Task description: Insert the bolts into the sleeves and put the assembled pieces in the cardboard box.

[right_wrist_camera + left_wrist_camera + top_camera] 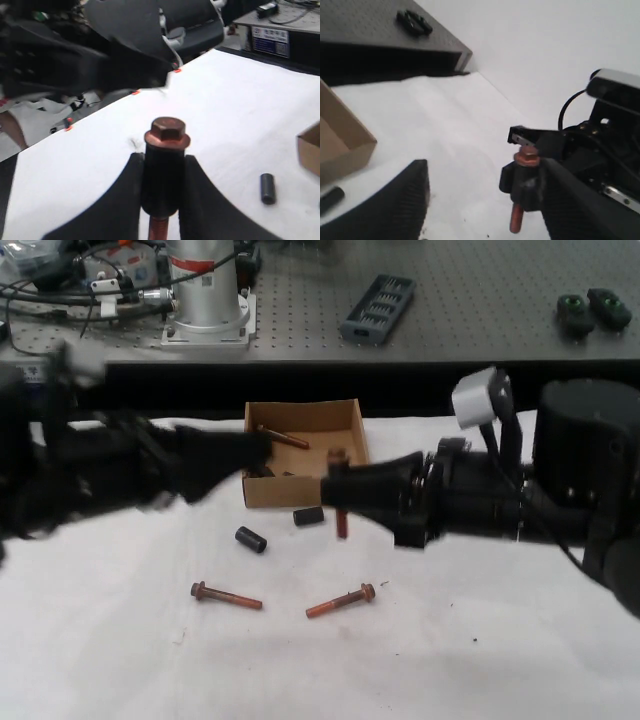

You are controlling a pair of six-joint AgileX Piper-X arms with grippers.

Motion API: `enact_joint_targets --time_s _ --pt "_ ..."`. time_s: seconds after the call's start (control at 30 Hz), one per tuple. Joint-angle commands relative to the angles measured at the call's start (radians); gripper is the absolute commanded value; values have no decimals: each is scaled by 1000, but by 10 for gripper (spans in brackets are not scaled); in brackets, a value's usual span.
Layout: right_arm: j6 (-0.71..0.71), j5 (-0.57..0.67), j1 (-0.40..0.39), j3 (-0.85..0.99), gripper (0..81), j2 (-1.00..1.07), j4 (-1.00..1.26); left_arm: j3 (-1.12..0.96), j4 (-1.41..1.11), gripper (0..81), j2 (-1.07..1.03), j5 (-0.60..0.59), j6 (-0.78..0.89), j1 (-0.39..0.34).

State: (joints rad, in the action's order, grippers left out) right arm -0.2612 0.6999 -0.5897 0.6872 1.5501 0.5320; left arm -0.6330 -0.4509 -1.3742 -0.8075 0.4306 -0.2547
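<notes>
Left tool (pixel 247 453): comes in from the left and ends at the left wall of the cardboard box. In the left wrist view its fingers (pixel 402 200) stand wide apart with nothing between them.
Left bolt (pixel 226 595): lies flat on the white cloth (pixel 470 650), near the front.
Left sleeve (pixel 250 539): lies on the cloth, in front of the box's left corner, apart from the bolts.
Cardboard box (pixel 285 491): open-topped, at the back of the cloth; one boxed bolt (pixel 283 437) lies inside it.
Second sleeve (pixel 309 516): on the cloth, just in front of the box wall.
Second bolt (pixel 341 600): flat on the cloth, well apart from the left bolt.
Right tool (pixel 162 200): closed narrowly on the held sleeve (pixel 161 175), by the box's right front corner.
Held bolt (pixel 167 132): upright through the held sleeve, head on top, shank showing below.
</notes>
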Motion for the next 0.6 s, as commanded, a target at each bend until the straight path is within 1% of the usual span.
enact_joint_targets --time_s 0.0,0.03,0.07,0.13,0.17,0.2,0.23,0.3,0.37,0.57 --pt "71 -41 37 97 50 36 -102 -4 62 433 132 -12 -142 56" --pt "86 -41 46 129 50 58 -138 -4 125 431 162 2 -227 64" --pt "101 -41 57 172 50 87 -172 -4 223 431 202 44 -337 69" --pt "105 -58 75 264 50 153 -233 -4 441 431 270 163 -505 69" --pt "105 -68 80 311 50 181 -251 -4 535 431 303 231 -547 69" --pt "105 -76 82 360 50 218 -273 -4 615 431 331 289 -562 69" --pt "105 -85 82 411 50 253 -297 -4 669 431 357 318 -562 69" --pt "105 -86 82 507 50 318 -347 -4 770 426 404 347 -562 69" --pt "105 -107 82 605 50 383 -415 -4 825 405 439 351 -562 69" --pt "105 -151 76 886 50 566 -586 -4 895 270 513 351 -557 69"
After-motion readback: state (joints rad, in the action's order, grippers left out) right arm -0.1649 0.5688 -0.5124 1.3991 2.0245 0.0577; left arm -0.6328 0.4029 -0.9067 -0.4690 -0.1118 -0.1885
